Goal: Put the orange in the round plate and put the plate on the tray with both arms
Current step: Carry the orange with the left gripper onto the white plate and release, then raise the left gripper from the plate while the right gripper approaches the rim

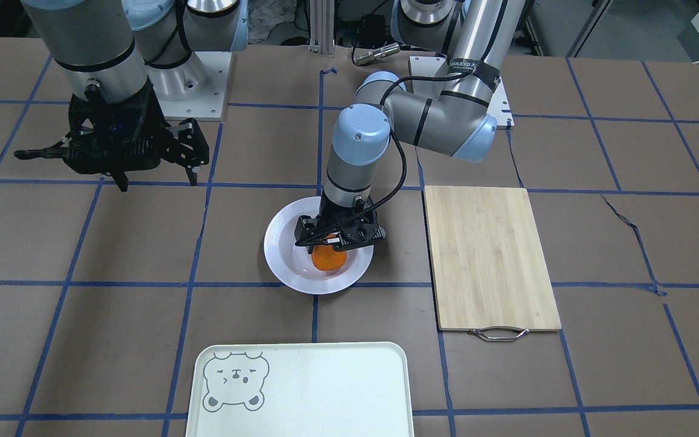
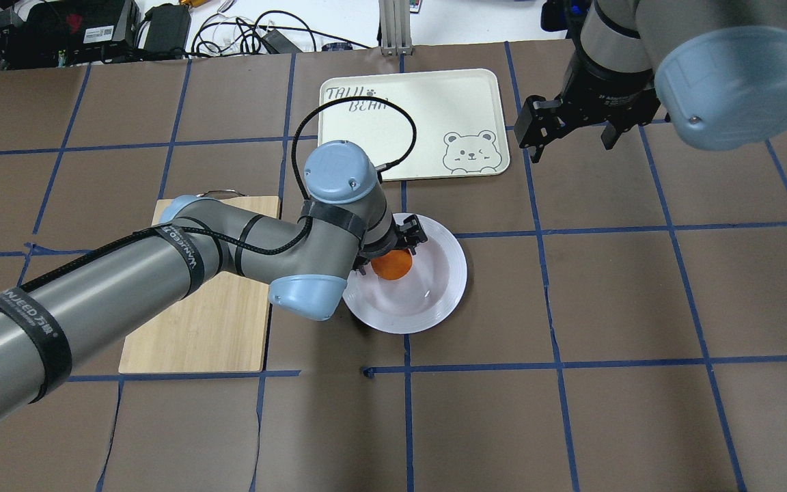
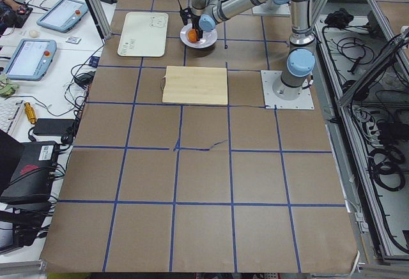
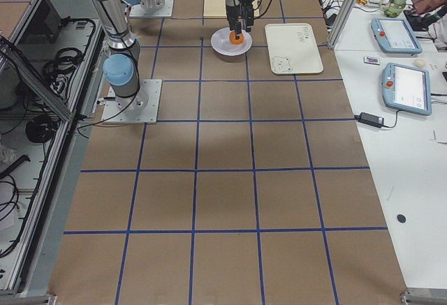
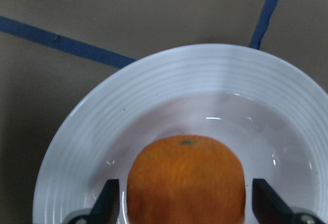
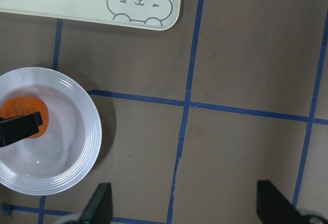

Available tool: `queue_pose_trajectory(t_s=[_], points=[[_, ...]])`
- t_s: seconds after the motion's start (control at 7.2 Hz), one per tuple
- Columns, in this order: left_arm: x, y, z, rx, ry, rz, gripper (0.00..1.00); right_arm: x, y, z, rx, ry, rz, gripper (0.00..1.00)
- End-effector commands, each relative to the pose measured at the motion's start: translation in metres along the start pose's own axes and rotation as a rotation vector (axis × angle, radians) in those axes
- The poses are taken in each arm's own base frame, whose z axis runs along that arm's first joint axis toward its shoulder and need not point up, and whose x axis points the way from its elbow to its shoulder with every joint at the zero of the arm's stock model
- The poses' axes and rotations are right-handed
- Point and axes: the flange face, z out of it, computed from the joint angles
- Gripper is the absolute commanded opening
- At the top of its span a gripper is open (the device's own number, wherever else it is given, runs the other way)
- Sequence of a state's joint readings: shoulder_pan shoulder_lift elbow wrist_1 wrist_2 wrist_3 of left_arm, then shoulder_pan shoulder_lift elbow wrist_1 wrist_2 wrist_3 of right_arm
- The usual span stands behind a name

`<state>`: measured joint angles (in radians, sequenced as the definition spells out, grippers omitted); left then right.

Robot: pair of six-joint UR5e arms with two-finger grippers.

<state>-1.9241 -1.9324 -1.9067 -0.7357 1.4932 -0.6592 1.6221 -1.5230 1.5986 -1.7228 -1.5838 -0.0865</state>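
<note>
The orange [image 1: 328,259] lies in the deep centre of the round plate [image 1: 283,255], which rests on the table mid-way between the robot and the tray [image 1: 325,388]. My left gripper [image 1: 331,240] is lowered into the plate and stands open. In the left wrist view its fingers [image 5: 108,203] flank the orange [image 5: 185,178] with a thin gap on each side. The right gripper [image 2: 570,147] hangs open and holds nothing, high above bare table to the right of the tray [image 2: 434,102]. In its wrist view the plate [image 6: 77,147] sits at the lower left.
A wooden cutting board [image 2: 202,301] with a metal handle lies under the left arm, beside the plate. Blue tape lines grid the brown table. Cables and electronics sit beyond the far table edge.
</note>
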Motion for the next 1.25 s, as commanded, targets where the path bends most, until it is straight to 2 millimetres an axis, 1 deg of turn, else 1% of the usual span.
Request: queue_pose_trajectory(t_s=[0.0, 0.14, 0.28, 0.42, 0.56, 0.69, 0.83, 0.97, 1.11], points=[[0.006, -0.011, -0.049, 0.021, 0.005, 0.059, 1.0, 0.026, -0.006, -0.004, 0.017, -0.028, 0.048, 1.0], [0.011, -0.012, -0.086, -0.021, -0.028, 0.078, 1.0, 0.041, -0.011, 0.003, 0.017, -0.115, 0.089, 1.0], [0.012, -0.019, -0.131, -0.054, -0.053, 0.116, 1.0, 0.065, -0.018, 0.011, 0.025, -0.245, 0.159, 1.0], [0.01, -0.017, -0.17, -0.092, -0.073, 0.165, 1.0, 0.072, -0.018, 0.035, -0.02, -0.29, 0.204, 1.0], [0.006, -0.011, -0.203, -0.074, -0.06, 0.245, 1.0, 0.063, -0.011, 0.073, -0.053, -0.371, 0.232, 1.0], [-0.001, -0.006, -0.226, -0.048, -0.044, 0.287, 1.0, 0.051, -0.007, 0.109, 0.021, -0.48, 0.234, 1.0], [-0.01, -0.003, -0.242, -0.048, -0.045, 0.286, 1.0, 0.043, 0.013, 0.154, 0.011, -0.498, 0.29, 1.0], [-0.025, -0.004, -0.257, -0.057, -0.05, 0.32, 1.0, 0.034, 0.036, 0.194, 0.016, -0.506, 0.313, 1.0], [-0.043, -0.006, -0.268, -0.077, -0.058, 0.348, 1.0, 0.014, 0.048, 0.221, 0.04, -0.596, 0.328, 1.0]])
